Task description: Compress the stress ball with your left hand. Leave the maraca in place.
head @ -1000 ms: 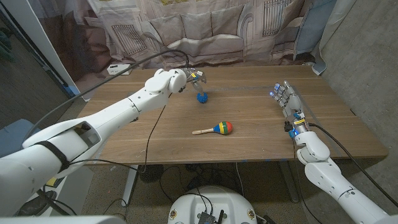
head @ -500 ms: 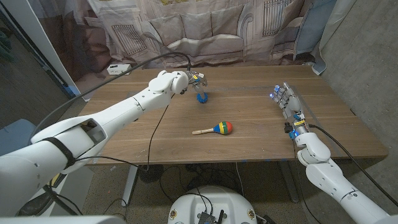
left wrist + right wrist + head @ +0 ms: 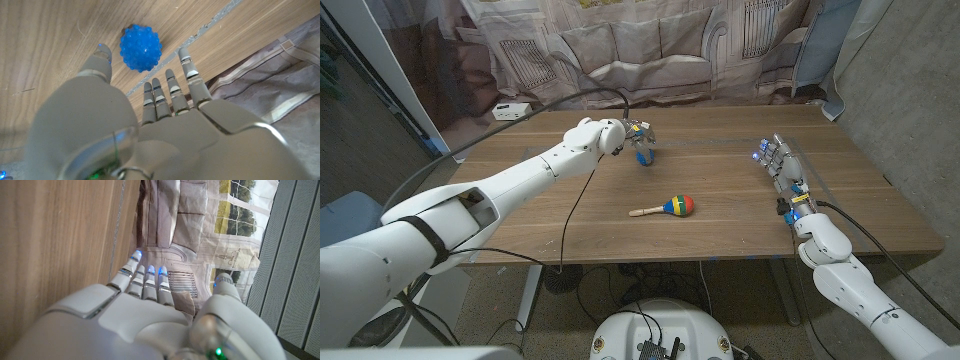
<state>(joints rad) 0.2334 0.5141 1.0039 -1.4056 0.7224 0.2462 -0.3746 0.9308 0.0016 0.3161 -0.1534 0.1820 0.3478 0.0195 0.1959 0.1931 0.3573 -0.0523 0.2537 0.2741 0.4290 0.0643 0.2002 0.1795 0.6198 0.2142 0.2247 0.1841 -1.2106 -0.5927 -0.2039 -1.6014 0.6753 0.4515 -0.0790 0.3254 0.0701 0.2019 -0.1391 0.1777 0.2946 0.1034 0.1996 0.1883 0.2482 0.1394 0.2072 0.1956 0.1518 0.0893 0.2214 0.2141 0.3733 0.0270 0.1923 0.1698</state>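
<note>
The stress ball (image 3: 643, 155), blue and knobbly, is seen in the head view on the wooden surface (image 3: 720, 225) just under the left hand (image 3: 636, 131), whose fingers are spread above it. The maraca (image 3: 670, 207) lies well apart, nearer the surface's middle. The right hand (image 3: 782, 166) is held open near the right edge, gripping nothing.

In the left wrist view, the stress ball (image 3: 140, 49) is framed between the thumb and fingers (image 3: 187, 67) of the left hand (image 3: 145, 112), not squeezed.

In the right wrist view, the right hand (image 3: 150, 305) is shown with fingers extended, empty.
</note>
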